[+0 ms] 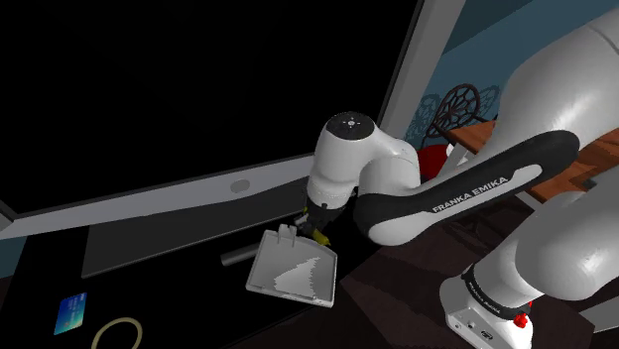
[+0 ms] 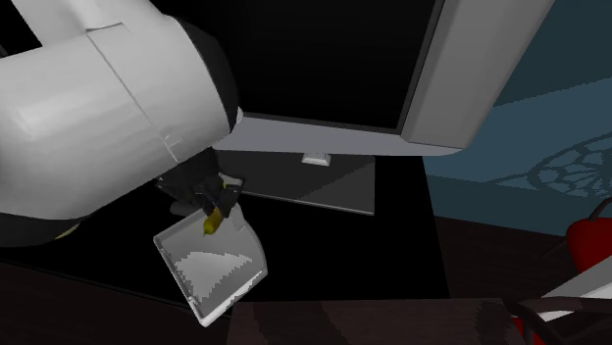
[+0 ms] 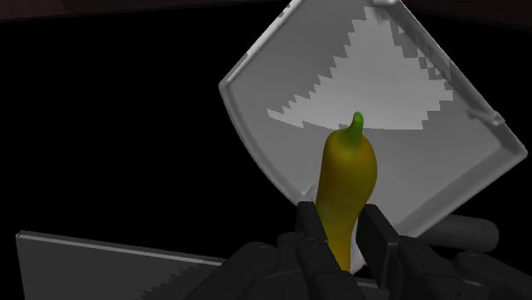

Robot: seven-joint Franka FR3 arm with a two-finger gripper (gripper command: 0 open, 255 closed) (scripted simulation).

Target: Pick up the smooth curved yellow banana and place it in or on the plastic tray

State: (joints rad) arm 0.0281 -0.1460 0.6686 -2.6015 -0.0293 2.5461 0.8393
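Note:
A yellow banana (image 3: 345,187) with a green tip sits clasped between my black fingers (image 3: 311,226), so the gripper (image 3: 344,234) is shut on it. It hangs just above the near edge of a grey plastic tray (image 3: 290,128). In the shoulder view the gripper (image 1: 317,230) is at the tray's (image 1: 293,273) far corner, with a bit of banana (image 1: 320,236) showing below the hand. The second exterior view shows the banana (image 2: 210,223) under the gripper (image 2: 208,211), over the tray's (image 2: 211,270) upper edge.
A large dark monitor with a grey frame (image 1: 198,193) stands behind the tray on its stand base (image 2: 324,186). A dark cylinder (image 1: 235,256) lies beside the tray. A blue card (image 1: 69,314) and a ring (image 1: 116,334) lie nearer. A red object (image 2: 588,240) sits far right.

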